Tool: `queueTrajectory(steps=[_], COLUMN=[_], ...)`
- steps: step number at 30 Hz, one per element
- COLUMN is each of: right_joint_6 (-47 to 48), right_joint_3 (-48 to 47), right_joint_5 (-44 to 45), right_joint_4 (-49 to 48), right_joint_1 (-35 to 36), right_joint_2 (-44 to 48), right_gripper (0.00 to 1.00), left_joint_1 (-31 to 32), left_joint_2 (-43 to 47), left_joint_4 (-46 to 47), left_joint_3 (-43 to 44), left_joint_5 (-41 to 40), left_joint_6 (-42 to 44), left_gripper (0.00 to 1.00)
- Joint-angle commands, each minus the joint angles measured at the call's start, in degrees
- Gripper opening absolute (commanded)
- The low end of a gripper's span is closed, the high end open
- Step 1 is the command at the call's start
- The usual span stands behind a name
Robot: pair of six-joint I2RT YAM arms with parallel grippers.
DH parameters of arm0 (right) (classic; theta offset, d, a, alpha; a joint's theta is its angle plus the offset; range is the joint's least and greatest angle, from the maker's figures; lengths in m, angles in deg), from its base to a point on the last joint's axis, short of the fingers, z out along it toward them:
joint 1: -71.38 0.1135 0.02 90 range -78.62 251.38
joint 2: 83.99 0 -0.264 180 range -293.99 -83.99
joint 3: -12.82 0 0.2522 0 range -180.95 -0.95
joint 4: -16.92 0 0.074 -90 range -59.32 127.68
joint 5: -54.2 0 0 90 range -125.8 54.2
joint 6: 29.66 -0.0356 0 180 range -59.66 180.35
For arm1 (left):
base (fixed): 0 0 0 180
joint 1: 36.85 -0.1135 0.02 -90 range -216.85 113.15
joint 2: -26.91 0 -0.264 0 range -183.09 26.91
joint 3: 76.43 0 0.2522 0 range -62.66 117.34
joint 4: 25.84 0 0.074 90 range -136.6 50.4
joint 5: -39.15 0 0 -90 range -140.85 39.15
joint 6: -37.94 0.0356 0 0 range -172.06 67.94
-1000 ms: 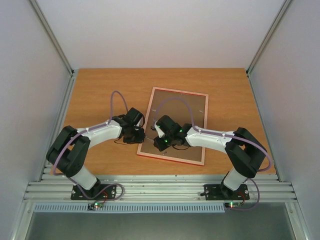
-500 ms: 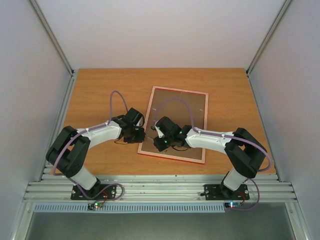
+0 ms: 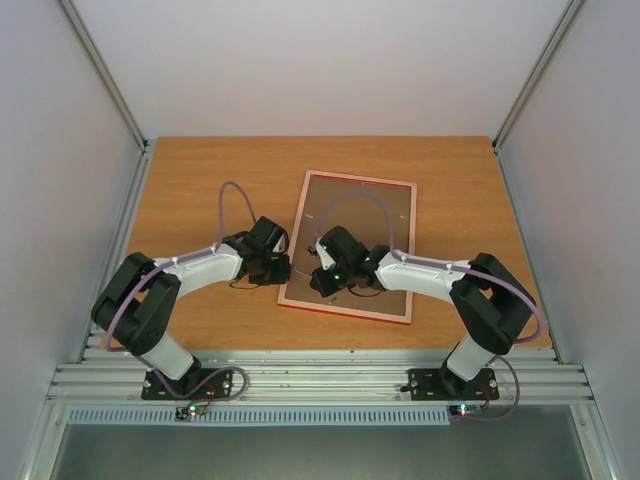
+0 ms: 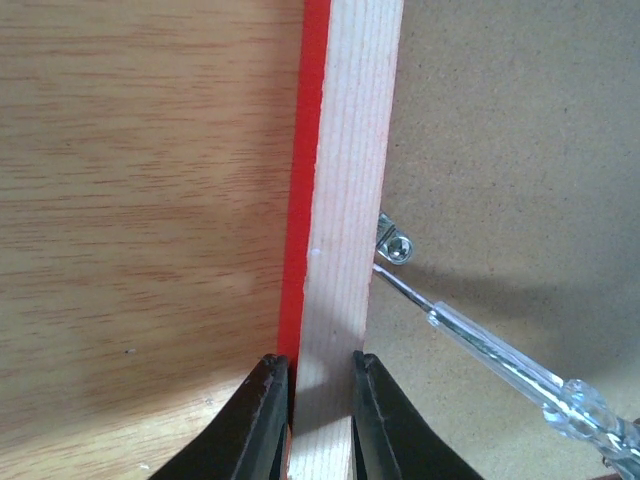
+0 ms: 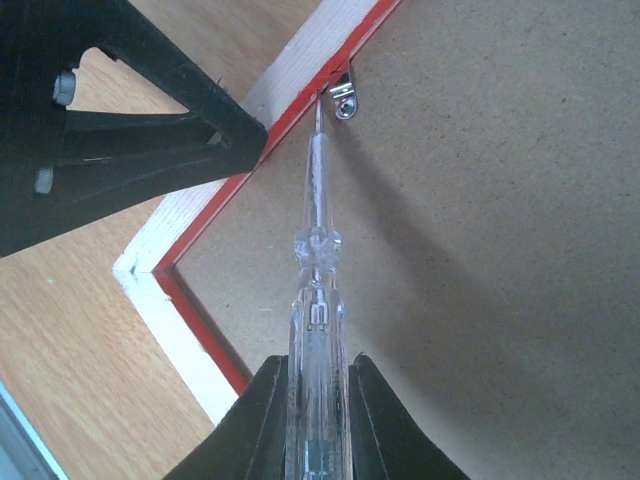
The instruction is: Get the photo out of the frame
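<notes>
Bench-left side: left pincer (image 4: 314, 372) was clamped on the frame (image 3: 365, 215), gripping its left rail. One finger sat on the red outer edge, the other on the inner side next to the board. The frame lay face down mid-bench (image 3: 200, 180), slightly right of centre and skewed, with its near short side close to the bench's near edge. The brown board back (image 5: 480, 250) faced up, and the photo was not visible in any view. A small metal tab (image 4: 393, 243) sat on the board right at the left rail's inner edge. The clear-handled screwdriver (image 5: 317, 250) had its tip at that tab, with its shaft running back over the board. The right pincer (image 5: 317, 380) was closed tight on the screwdriver handle, above the board's near-left part.
</notes>
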Motion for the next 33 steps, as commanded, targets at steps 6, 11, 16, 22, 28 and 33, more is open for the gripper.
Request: queueTrajectory(steps=[6, 11, 16, 22, 28, 33], right_joint_6=[-2.22, -3.03, -3.72, -2.9, -2.14, -1.46], right_joint_3=[2.95, 4.25, 4.75, 5.72, 6.23, 6.8], right_joint_5=[-1.62, -0.08, 1.25, -1.01, -0.56, 1.62], right_joint_4=[-2.34, -2.34, -2.22, -3.6, -3.42, -3.25], right_joint_1=[-5.18, -6.31, -6.42, -6.47, -6.49, -6.43], right_joint_2=[0.67, 2.55, 3.58, 5.4, 6.6, 8.1], right_gripper=[0.01, 0.01, 0.01, 0.01, 0.01, 0.01], left_joint_1=[0.38, 0.38, 0.37, 0.39, 0.39, 0.38], left_joint_2=[-2.74, -3.36, -3.09, -2.18, -1.07, 0.08], left_joint_4=[-5.71, -5.36, -5.43, -5.5, -5.65, -5.9], left_joint_3=[-3.43, -3.64, -3.78, -3.87, -3.64, -4.94], left_joint_5=[-1.92, -1.94, -2.17, -2.02, -1.5, -1.42], left_joint_6=[-1.02, -1.11, -1.27, -1.63, -1.97, -2.92], left_gripper=[0.17, 0.17, 0.17, 0.17, 0.17, 0.17])
